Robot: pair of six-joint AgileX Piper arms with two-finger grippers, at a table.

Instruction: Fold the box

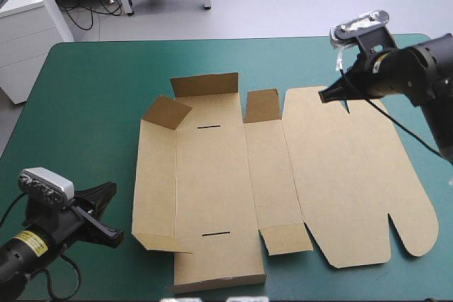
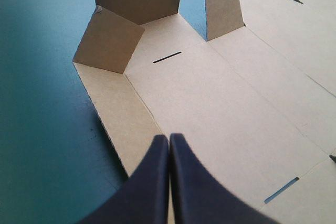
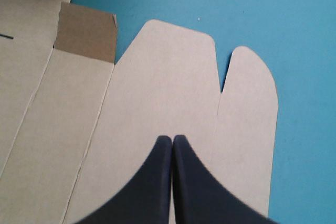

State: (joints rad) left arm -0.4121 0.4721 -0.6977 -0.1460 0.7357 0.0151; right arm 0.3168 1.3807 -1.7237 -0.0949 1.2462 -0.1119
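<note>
Both pairs of jaws are pressed together, each meeting in one pointed arch. At about 8 o'clock on the teal-green cover (image 1: 78,118), the left gripper (image 2: 169,138) hangs just beside the box (image 1: 283,175), clear of its left rim and holding nothing. Its black fingers are smooth and matte, curved like fins.

The box lies across the middle of the table and out toward 3 o'clock. It is one cut sheet of plain brown board, dull and scored with straight creases, and most of it is flat. At its 11 o'clock corner a slanted corner flap (image 1: 168,112) leans inward. The far wall (image 1: 205,84) at 12 o'clock stands up, and a smaller square flap (image 1: 262,105) beside it is raised too. Two thin dark slots (image 1: 209,127) cut the base, one far and one near. Right of these the lid panel (image 1: 354,175) lies flat and broad, its rounded lobes parted by narrow notches.

The right gripper (image 3: 172,138) sits at 2 o'clock over the lid panel's far edge, empty. Its tip is well clear of the board.

In the left wrist view the fingers hide the box's near left corner, and most of the lid panel runs out of sight.
</note>
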